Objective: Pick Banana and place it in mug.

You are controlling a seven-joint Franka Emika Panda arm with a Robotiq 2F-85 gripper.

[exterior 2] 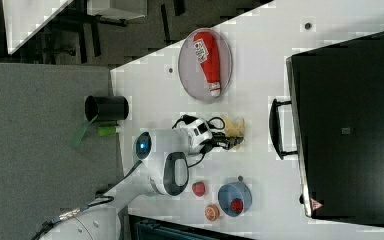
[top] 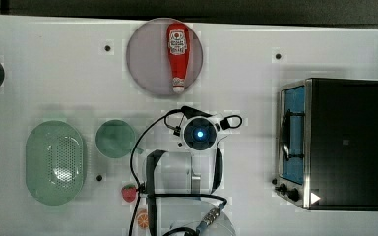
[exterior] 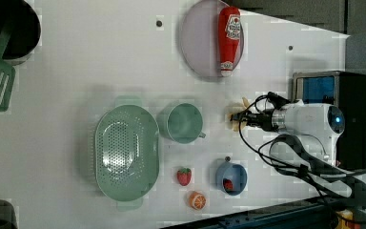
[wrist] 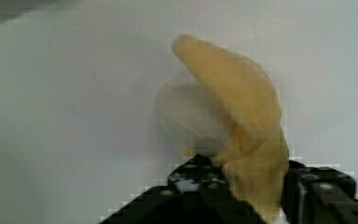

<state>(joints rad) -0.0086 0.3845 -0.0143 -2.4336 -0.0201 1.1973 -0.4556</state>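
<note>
The banana [wrist: 242,98], pale yellow and curved, sits between the black fingers of my gripper [wrist: 254,189], which is shut on its lower end. In the left view the banana [exterior: 235,116] lies on the white table beside the gripper [exterior: 243,119], to the right of the muted-green mug [exterior: 183,123]. The right view shows the banana [exterior 2: 232,126] at the gripper's [exterior 2: 236,140] tip, below the grey plate. In the top view the arm's wrist [top: 200,132] covers the banana, and the mug [top: 115,138] stands to the top view's left of it, upright and empty.
A pale green perforated oval dish [exterior: 127,151] sits beside the mug. A blue cup [exterior: 232,177], a strawberry [exterior: 184,176] and an orange slice [exterior: 197,200] lie near the front. A ketchup bottle [top: 178,55] rests on a grey plate [top: 147,59]. A toaster oven [top: 342,142] stands at the top view's right.
</note>
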